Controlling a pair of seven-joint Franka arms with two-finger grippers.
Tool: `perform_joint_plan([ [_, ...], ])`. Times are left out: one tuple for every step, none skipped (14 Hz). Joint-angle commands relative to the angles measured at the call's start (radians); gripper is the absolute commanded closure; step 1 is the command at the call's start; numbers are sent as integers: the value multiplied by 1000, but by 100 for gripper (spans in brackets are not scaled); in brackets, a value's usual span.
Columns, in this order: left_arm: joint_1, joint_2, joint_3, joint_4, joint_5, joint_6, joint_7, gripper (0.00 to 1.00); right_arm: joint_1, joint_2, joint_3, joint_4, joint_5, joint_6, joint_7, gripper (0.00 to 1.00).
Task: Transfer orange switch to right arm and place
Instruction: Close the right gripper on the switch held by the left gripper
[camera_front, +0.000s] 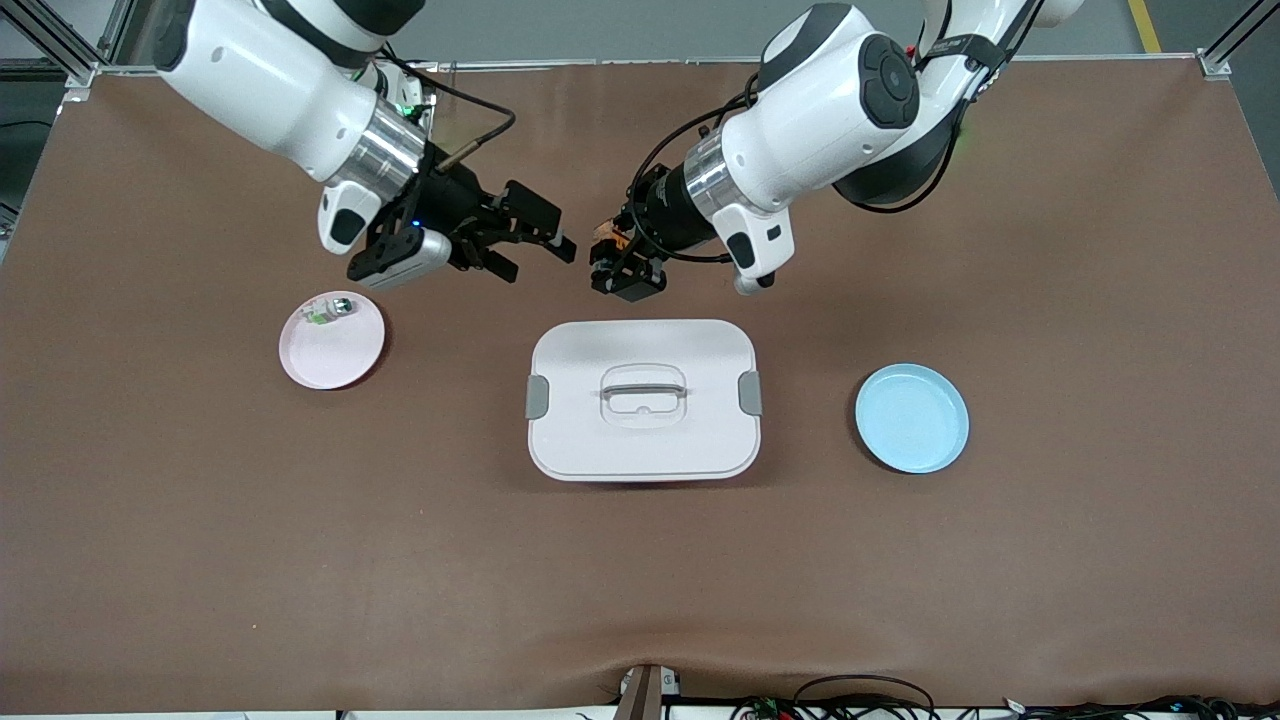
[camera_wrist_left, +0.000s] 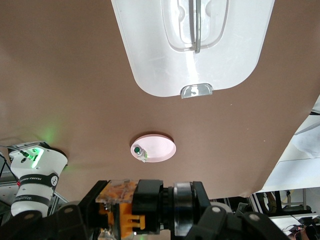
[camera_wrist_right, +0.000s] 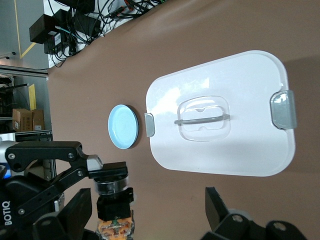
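Note:
My left gripper (camera_front: 615, 268) is shut on the orange switch (camera_front: 608, 237) and holds it in the air over the table, just past the white box's edge nearest the arms' bases. In the left wrist view the switch (camera_wrist_left: 142, 206) shows its orange part, black body and silver ring, lying sideways in the left gripper (camera_wrist_left: 150, 212). My right gripper (camera_front: 535, 252) is open and level with the switch, a short gap from it. In the right wrist view the switch (camera_wrist_right: 114, 200) sits between the spread fingers of the right gripper (camera_wrist_right: 147, 208), close to one finger (camera_wrist_right: 79, 209).
A white lidded box (camera_front: 643, 398) with a handle stands mid-table. A pink plate (camera_front: 340, 355) holding a small silver-and-green switch (camera_front: 330, 311) lies toward the right arm's end. A blue plate (camera_front: 911, 417) lies toward the left arm's end.

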Motion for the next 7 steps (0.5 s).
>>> perform_joint_plan([
  [-3, 11, -1, 24, 28, 0, -28, 75, 41, 12, -11, -10, 16, 54, 36, 0],
  [-3, 11, -1, 24, 28, 0, -28, 75, 56, 15, -11, -10, 16, 73, 39, 0],
  [-3, 11, -1, 24, 26, 0, -28, 75, 64, 24, -11, -10, 16, 88, 41, 0],
  [-3, 11, -1, 24, 28, 0, -28, 75, 73, 26, -11, -10, 16, 97, 51, 0],
  [-3, 11, -1, 24, 28, 0, -28, 75, 82, 29, -11, -10, 16, 107, 70, 0],
  [-3, 11, -1, 24, 28, 0, -28, 75, 89, 32, -11, -10, 16, 114, 73, 0],
  [-3, 11, -1, 24, 28, 0, -26, 75, 90, 32, -11, -10, 16, 111, 73, 0],
])
